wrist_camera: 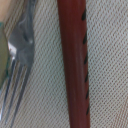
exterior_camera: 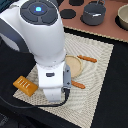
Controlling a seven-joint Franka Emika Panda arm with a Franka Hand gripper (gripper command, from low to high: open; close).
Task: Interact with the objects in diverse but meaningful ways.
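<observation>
The wrist view is filled by a red-brown sausage (wrist_camera: 72,65) with a row of dark slits, lying on the woven placemat (wrist_camera: 107,60). No fingers show in that view. In the exterior view my gripper's white hand (exterior_camera: 52,90) hangs low over the placemat's near side, and the arm hides its fingers. A ridged yellow-orange bread loaf (exterior_camera: 24,85) lies on the mat to the exterior view's left of the hand. A dark grey pan (exterior_camera: 93,14) stands at the back on the brown surface.
Silver fork tines (wrist_camera: 17,65) lie close beside the sausage. A round tan plate (exterior_camera: 74,66) sits mid-mat, with one orange-red stick (exterior_camera: 87,58) beyond it and another (exterior_camera: 77,84) in front. A bowl (exterior_camera: 122,17) stands back right. A black cable (exterior_camera: 30,105) trails under the arm.
</observation>
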